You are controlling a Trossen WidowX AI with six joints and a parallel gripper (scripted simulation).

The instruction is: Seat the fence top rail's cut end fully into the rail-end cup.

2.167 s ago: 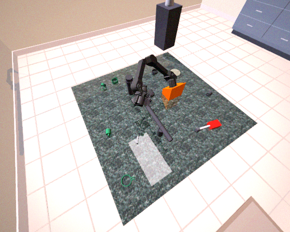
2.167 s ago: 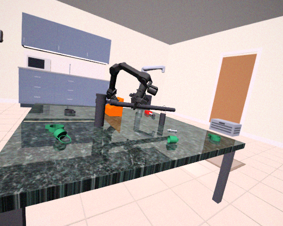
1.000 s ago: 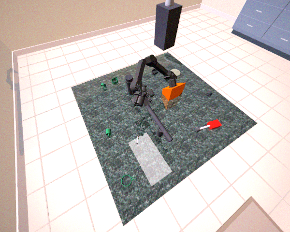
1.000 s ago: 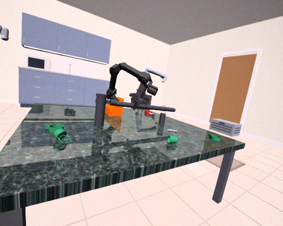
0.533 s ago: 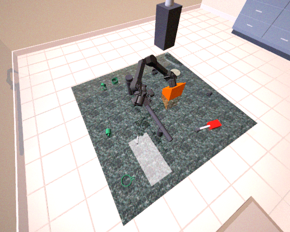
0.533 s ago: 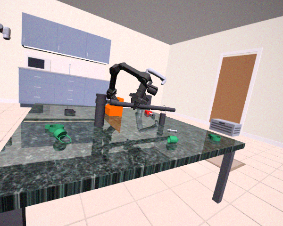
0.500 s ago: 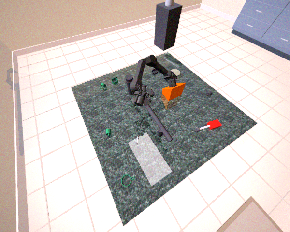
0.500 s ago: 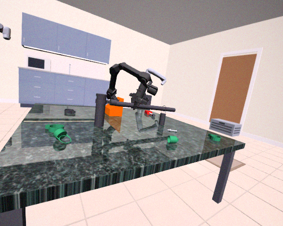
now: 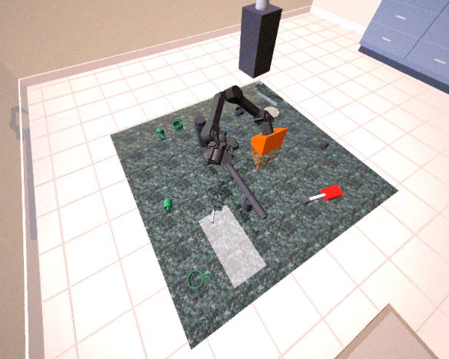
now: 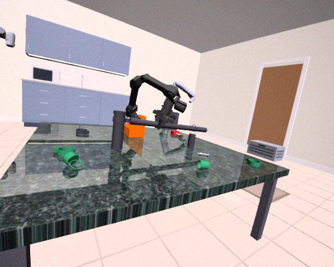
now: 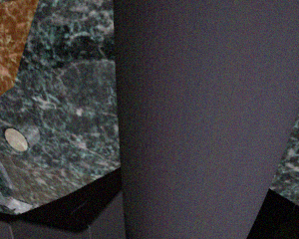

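The dark rail is held nearly level above the table. My gripper is shut on it partway along and fills little of the wrist view beside it. The big post stands upright at the rail's left end in the exterior view. That end is close to the post's upper part, where small dark parts show between them. The band and end cup are too dark and small to tell apart, and I cannot tell whether the end is inside the cup. The small post stands under the far part, with a thin loop around the rail.
An orange block stands behind the rail. Green fittings lie around, one a short cylinder. A white bolt lies near the small post. A red-headed tool lies to the right in the top view.
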